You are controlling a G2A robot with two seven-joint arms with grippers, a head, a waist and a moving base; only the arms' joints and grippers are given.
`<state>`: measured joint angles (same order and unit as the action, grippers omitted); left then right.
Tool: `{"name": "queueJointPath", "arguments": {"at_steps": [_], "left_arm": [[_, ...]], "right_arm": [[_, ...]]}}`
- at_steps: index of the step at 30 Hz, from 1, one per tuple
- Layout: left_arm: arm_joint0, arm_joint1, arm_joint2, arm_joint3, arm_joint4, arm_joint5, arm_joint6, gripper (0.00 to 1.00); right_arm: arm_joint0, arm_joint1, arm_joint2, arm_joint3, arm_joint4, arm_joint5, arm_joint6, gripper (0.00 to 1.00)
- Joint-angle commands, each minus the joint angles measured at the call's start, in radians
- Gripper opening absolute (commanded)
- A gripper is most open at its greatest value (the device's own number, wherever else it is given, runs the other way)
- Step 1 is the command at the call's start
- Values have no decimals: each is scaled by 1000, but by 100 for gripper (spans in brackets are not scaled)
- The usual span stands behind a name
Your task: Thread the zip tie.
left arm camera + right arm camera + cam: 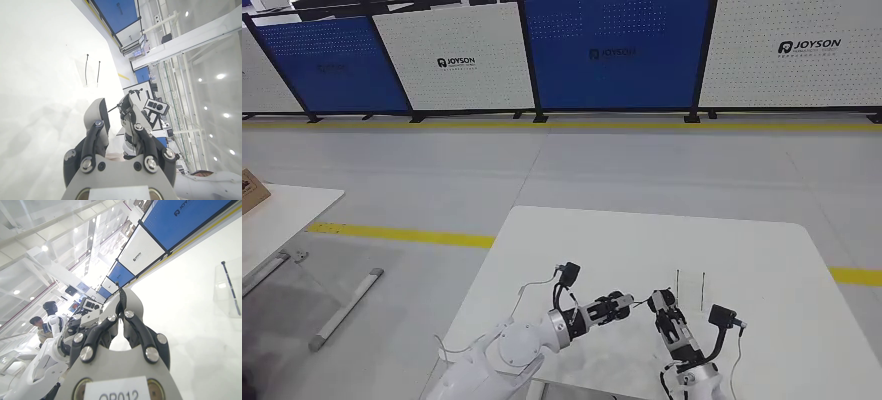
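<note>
White table (pixel 662 240), top view: L gripper (pixel 624 303) & R gripper (pixel 659 299) sit almost tip to tip near the front edge, w/ two spare ties (pixel 678 285) just beyond. L wrist view: L gripper's fingers (pixel 103 113) are spread, and the zip tie (pixel 113 108) held by R gripper pokes its thin end btwn them. R wrist view: R gripper is pinched tight on the zip tie, head sticking past the tips; a clear holder (pixel 223 298) w/ a spare tie stands farther off.
</note>
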<state>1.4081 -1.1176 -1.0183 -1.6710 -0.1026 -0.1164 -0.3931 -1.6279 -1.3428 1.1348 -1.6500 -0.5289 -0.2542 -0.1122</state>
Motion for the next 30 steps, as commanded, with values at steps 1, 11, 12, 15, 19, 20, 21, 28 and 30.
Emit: {"name": "queueJointPath", "arguments": {"at_steps": [1, 11, 12, 15, 19, 20, 21, 28, 30], "left_arm": [[1, 0, -1, -1, 2, 0, 0, 4], [1, 1, 0, 1, -3, -1, -4, 0], [1, 1, 0, 1, -3, -1, -5, 0], [0, 0, 0, 2, -9, -3, -8, 22], [4, 1, -7, -1, -19, -15, -1, 25], [6, 1, -8, -2, -20, -15, -1, 26], [7, 1, -7, -2, -18, -15, -2, 27], [0, -1, 7, 1, -11, -10, -3, 29], [-2, -2, 10, 1, -10, -9, -3, 27]], "right_arm": [[0, 0, 0, 0, -1, 1, -1, 0], [-1, -1, -1, 0, 0, -2, -6, 0], [-1, -1, 0, 0, 0, -2, -7, 0], [-1, -2, 2, 1, 0, 4, -14, 0], [4, -4, 2, 6, 3, 30, -29, 0], [6, -5, 1, 8, 7, 36, -30, 0], [8, -6, 0, 9, 12, 41, -31, 0], [7, -9, -4, 6, 11, 58, -41, 0], [4, -9, -5, 2, 5, 54, -39, 0]]}}
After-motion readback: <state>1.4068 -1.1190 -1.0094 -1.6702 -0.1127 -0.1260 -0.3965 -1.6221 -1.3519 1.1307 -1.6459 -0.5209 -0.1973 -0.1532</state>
